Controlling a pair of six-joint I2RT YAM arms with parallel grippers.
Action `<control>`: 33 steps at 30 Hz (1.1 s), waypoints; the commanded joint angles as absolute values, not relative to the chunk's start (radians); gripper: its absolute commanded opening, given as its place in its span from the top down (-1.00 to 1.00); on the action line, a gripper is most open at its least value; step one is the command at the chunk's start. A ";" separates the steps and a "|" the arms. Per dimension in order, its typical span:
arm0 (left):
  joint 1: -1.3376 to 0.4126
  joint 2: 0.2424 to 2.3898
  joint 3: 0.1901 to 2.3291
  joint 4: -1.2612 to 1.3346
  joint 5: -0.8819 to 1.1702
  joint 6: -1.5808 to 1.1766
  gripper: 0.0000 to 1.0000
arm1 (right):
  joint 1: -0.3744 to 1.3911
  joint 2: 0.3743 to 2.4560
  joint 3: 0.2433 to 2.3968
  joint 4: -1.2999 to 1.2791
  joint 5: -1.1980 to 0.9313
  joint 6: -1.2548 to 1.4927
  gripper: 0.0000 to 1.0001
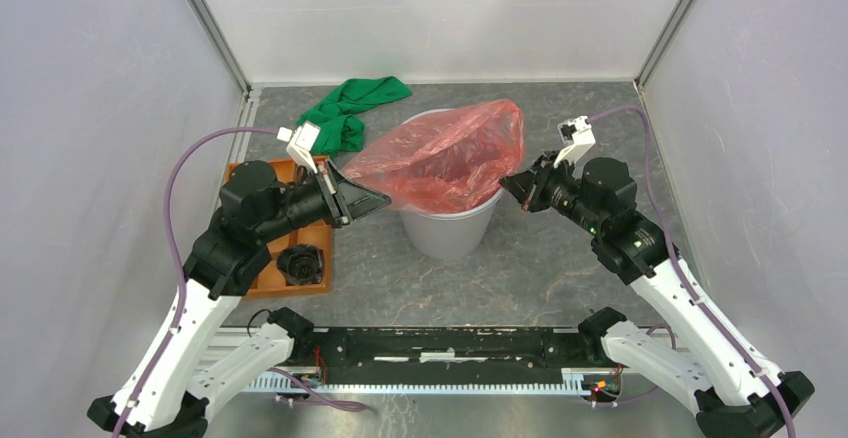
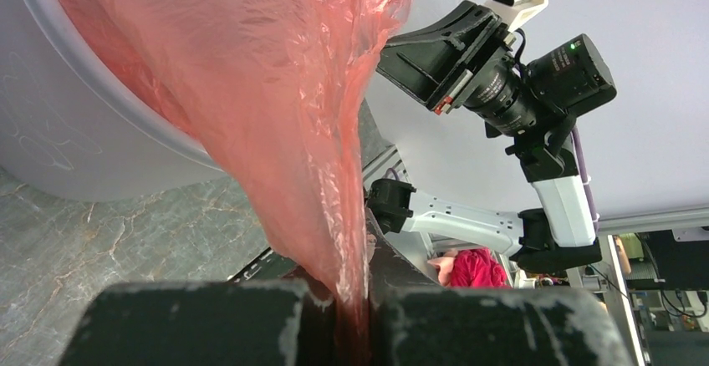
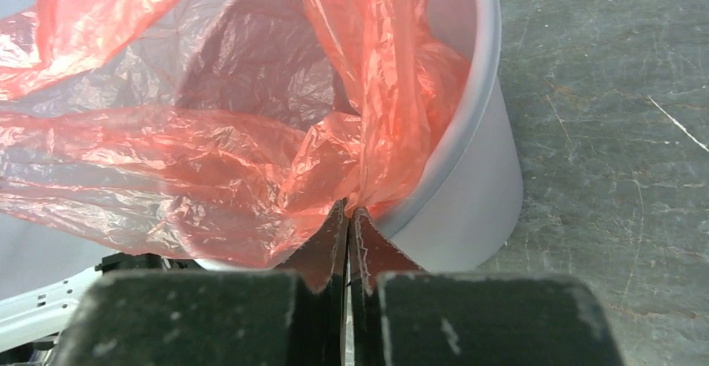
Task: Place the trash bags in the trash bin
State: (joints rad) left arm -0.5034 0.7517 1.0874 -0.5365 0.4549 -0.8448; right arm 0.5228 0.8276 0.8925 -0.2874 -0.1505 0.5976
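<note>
Grey table [image 1: 560, 278]; red bag [image 1: 440, 158] left-to-right over bin [image 1: 450, 233], pinched by left end effector [image 1: 375, 198], right end effector [image 1: 508, 183].

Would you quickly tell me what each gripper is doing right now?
Left gripper: closed, pinching the bag.
Right gripper: closed, pinching the bag too.

walls [image 1: 90, 108]: plain white | tabletop [image 1: 540, 268]: grey, marbled | corner posts [image 1: 215, 28]: metal
</note>
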 commanded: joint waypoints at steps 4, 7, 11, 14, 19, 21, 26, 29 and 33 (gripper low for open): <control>-0.497 0.746 1.145 -0.552 0.430 -0.832 0.96 | 0.523 0.785 0.957 -0.351 -0.126 0.484 1.00; -0.497 0.744 1.179 -0.619 0.368 -0.794 0.96 | 0.524 0.770 0.974 -0.419 -0.189 0.438 0.99; -0.498 0.730 1.186 -0.657 0.323 -0.783 0.96 | 0.524 0.743 0.988 -0.501 -0.242 0.366 1.00; -0.498 0.725 1.144 -0.640 0.351 -0.800 0.96 | 0.523 0.731 1.004 -0.560 -0.236 0.345 0.99; -0.497 0.693 1.084 -0.695 0.355 -0.787 0.96 | 0.524 0.702 0.992 -0.625 -0.249 0.311 0.99; -0.498 0.674 1.065 -0.721 0.347 -0.779 0.96 | 0.524 0.691 0.980 -0.633 -0.236 0.304 1.00; -0.498 0.648 0.944 -0.681 0.352 -0.814 0.88 | 0.524 0.729 0.929 -0.598 -0.258 0.274 0.99; -0.498 0.658 0.880 -0.601 0.362 -0.816 0.78 | 0.524 0.750 0.896 -0.555 -0.199 0.225 0.99; -0.498 0.686 0.877 -0.593 0.322 -0.762 0.69 | 0.524 0.760 0.875 -0.528 -0.171 0.155 0.99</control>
